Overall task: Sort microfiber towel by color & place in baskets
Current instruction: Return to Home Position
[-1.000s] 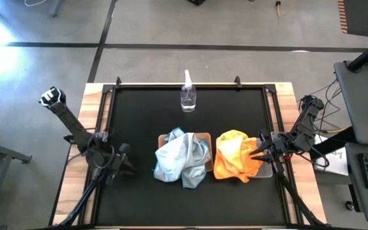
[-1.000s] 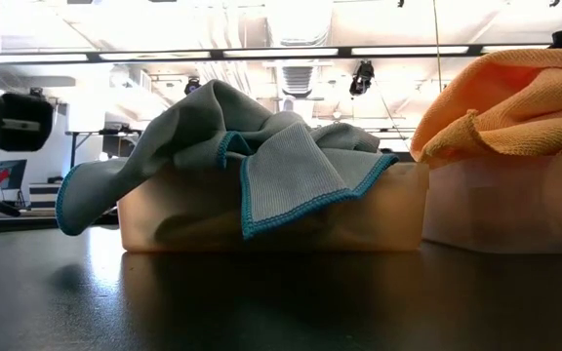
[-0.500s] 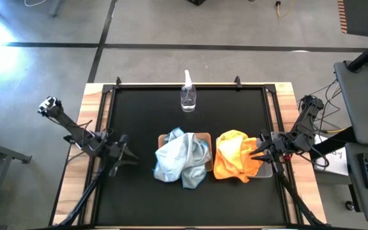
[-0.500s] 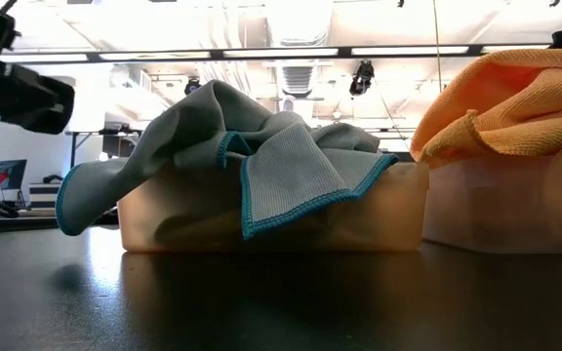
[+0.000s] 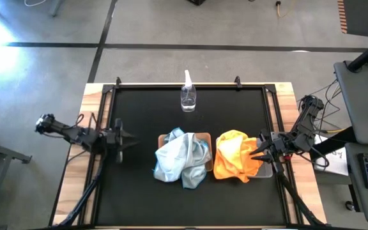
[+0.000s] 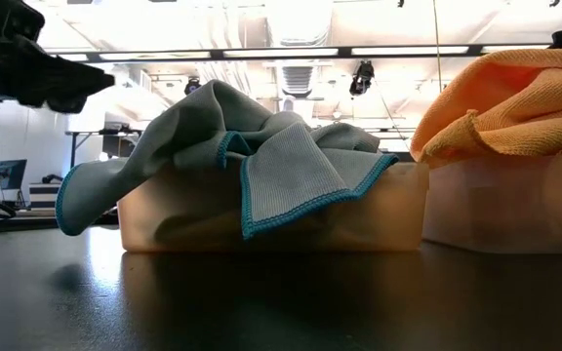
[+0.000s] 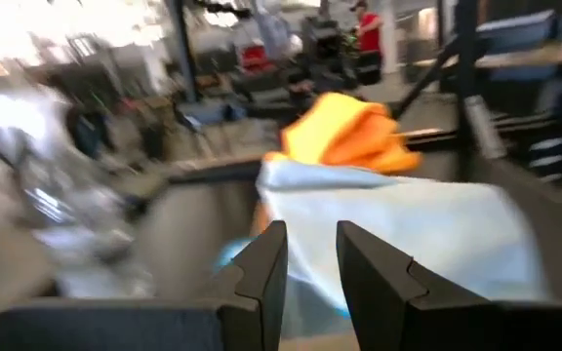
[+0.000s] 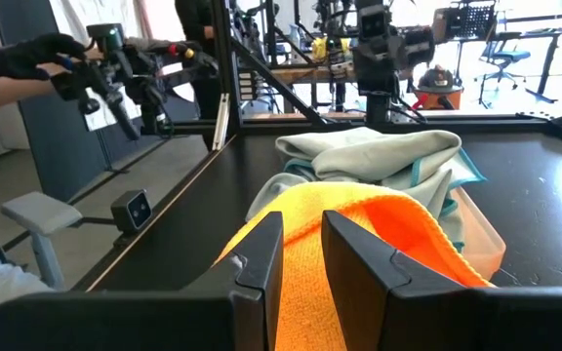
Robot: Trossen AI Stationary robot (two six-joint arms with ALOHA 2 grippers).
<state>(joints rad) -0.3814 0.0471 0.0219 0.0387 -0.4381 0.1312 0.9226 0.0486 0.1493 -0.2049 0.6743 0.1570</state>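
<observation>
1. Pale blue-grey microfiber towels (image 5: 181, 160) heap in the tan-brown rectangular basket (image 5: 203, 136).
2. Bright orange microfiber towels (image 5: 235, 156) fill the translucent grey basket (image 5: 266, 170) alongside.
3. Left gripper (image 5: 125, 137), at the black surface (image 5: 145, 108) left edge: jaws slightly parted.
4. Right gripper (image 5: 255, 151), beside the grey basket: jaws slightly parted.

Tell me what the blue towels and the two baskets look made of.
Blue towels: soft cloth, apparently microfiber; fine ribbed weave, stitched teal hem.
Tan basket: likely plastic, smooth matte wall.
Grey basket: probably frosted translucent plastic, pale and cloudy.
</observation>
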